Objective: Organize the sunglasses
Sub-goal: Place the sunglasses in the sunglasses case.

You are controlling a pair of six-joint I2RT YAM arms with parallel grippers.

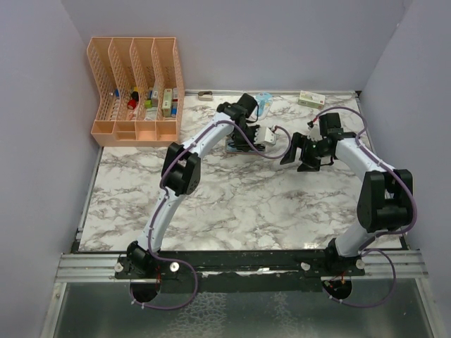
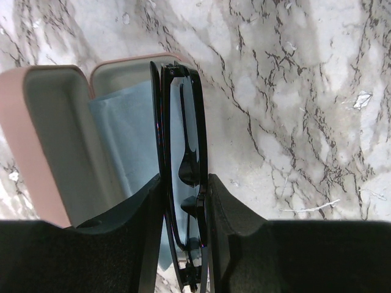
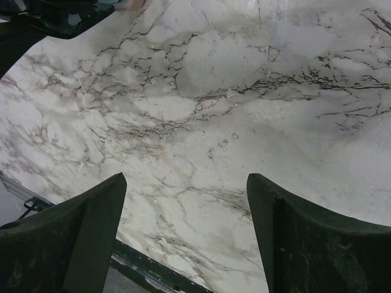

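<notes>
The black folded sunglasses [image 2: 183,122] stand on edge between my left gripper's fingers, which are shut on them. They hang over the open pink case [image 2: 36,140], whose hollow holds the light blue cloth [image 2: 128,140]. In the top view my left gripper [image 1: 239,144] is at the back middle of the table and covers most of the case. My right gripper [image 1: 299,156] is to its right, open and empty. In the right wrist view it [image 3: 186,178] is above bare marble.
An orange slotted organizer [image 1: 134,91] with small items stands at the back left. A small box [image 1: 311,98] lies at the back right, and a light blue item [image 1: 264,102] lies near the back wall. Walls close in on both sides.
</notes>
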